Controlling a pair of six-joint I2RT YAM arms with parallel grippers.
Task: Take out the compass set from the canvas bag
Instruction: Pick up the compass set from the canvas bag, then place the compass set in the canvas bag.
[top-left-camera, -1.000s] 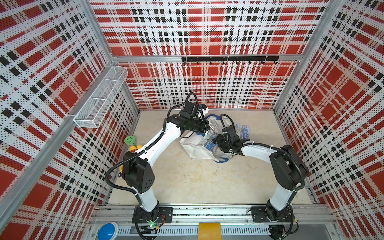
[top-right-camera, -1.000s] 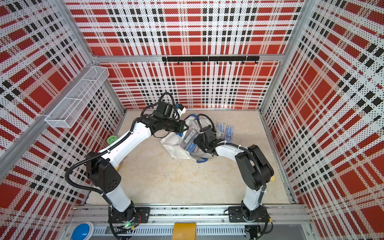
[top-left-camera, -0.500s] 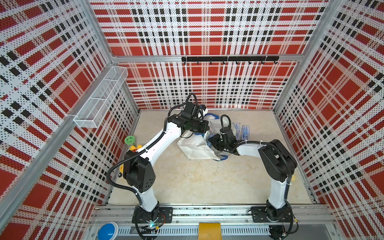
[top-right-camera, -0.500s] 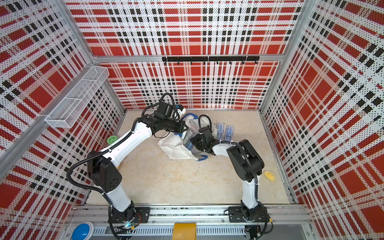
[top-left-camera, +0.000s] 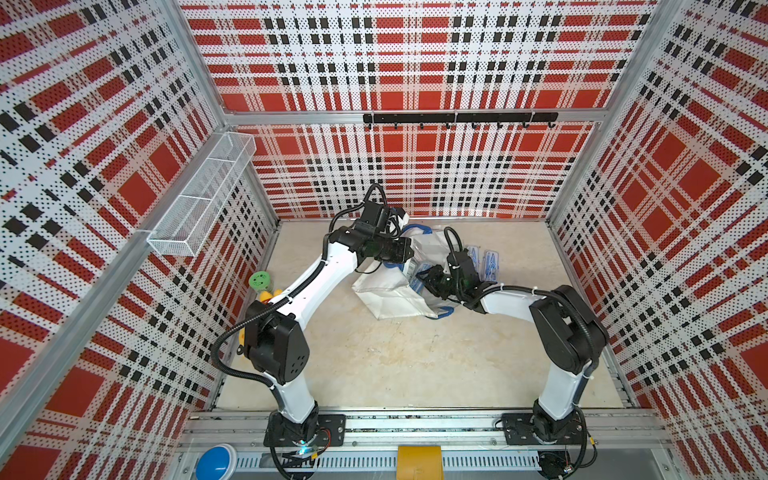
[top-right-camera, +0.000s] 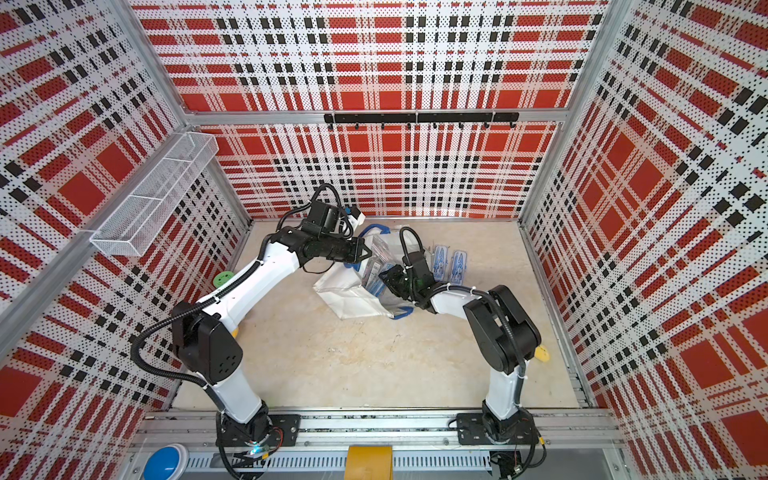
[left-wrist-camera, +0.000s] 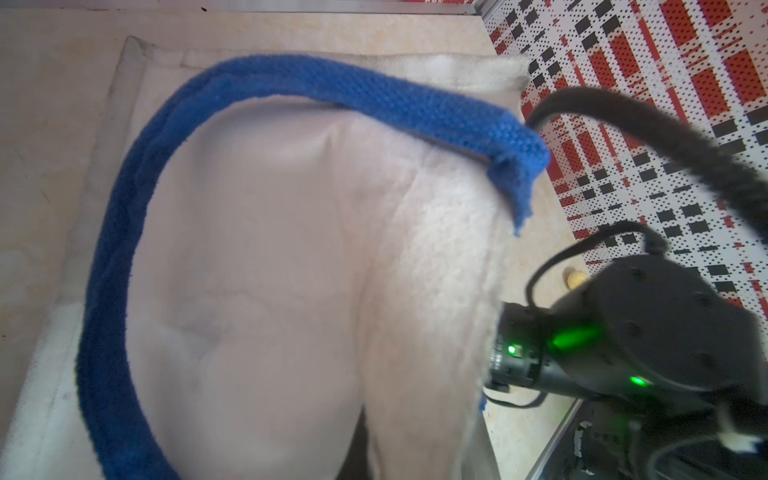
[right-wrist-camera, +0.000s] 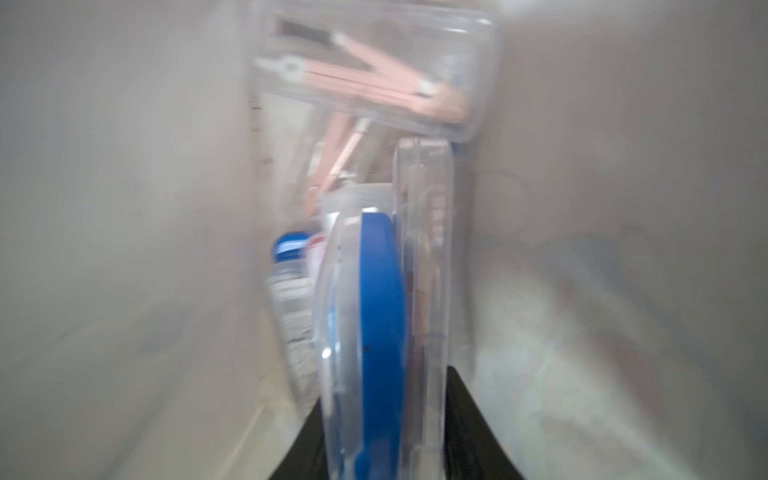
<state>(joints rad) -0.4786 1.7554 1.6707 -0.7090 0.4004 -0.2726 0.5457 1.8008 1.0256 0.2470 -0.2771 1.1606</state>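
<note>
One change: right pincer (right-wrist-camera: 384, 419) has just closed on a blue compass set (right-wrist-camera: 380, 316) inside the canvas bag (top-left-camera: 386, 297), left pincer (top-left-camera: 406, 252) pinching its twelve-o'clock rim; lifting should come next.

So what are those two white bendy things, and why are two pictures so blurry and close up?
Those are two robot arms, and each ends in a pincer. Two pictures look down from a camera overhead. The close ones come from small cameras on the arms' wrists, so things look huge and fuzzy. On the table lies a white canvas bag with blue handles. Beside it are two compass sets in clear cases. The left pincer is shut on the bag's edge and holds it up. The right pincer reaches inside and grips another compass set, which is clear with blue inside. Pink compasses sit deeper in the bag.
</note>
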